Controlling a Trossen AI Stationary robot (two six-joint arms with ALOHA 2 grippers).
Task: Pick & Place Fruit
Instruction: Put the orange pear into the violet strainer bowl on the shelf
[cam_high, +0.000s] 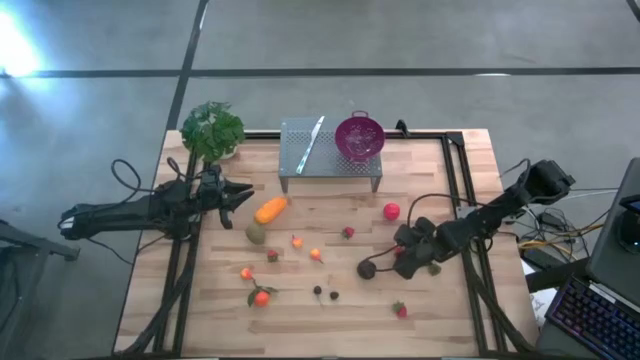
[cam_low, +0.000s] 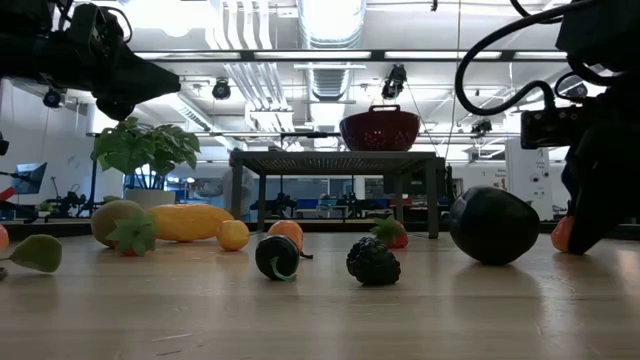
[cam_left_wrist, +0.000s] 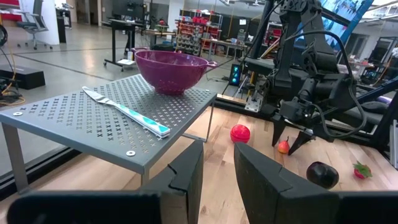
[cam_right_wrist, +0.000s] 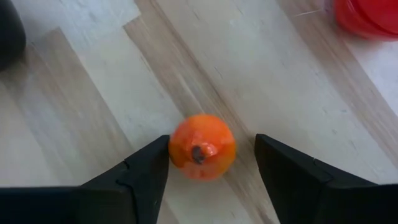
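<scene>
Orange and glossy, a small round fruit (cam_right_wrist: 202, 147) with a dark stem dimple lies on the pale wood-plank table (cam_right_wrist: 74, 124), between the right gripper's (cam_right_wrist: 211, 165) wide-spread matte black fingers without touching them. The right wrist view shows this most closely; from above, the right gripper (cam_high: 400, 250) hides it, beside the dark purple ball (cam_high: 367, 268). The left gripper (cam_high: 243, 195), narrowly parted and empty, hovers near the elongated orange fruit (cam_high: 270, 209). The left wrist view shows the perforated metal stand (cam_left_wrist: 93, 118) bearing a knife (cam_left_wrist: 127, 112) and purple colander (cam_left_wrist: 171, 67).
</scene>
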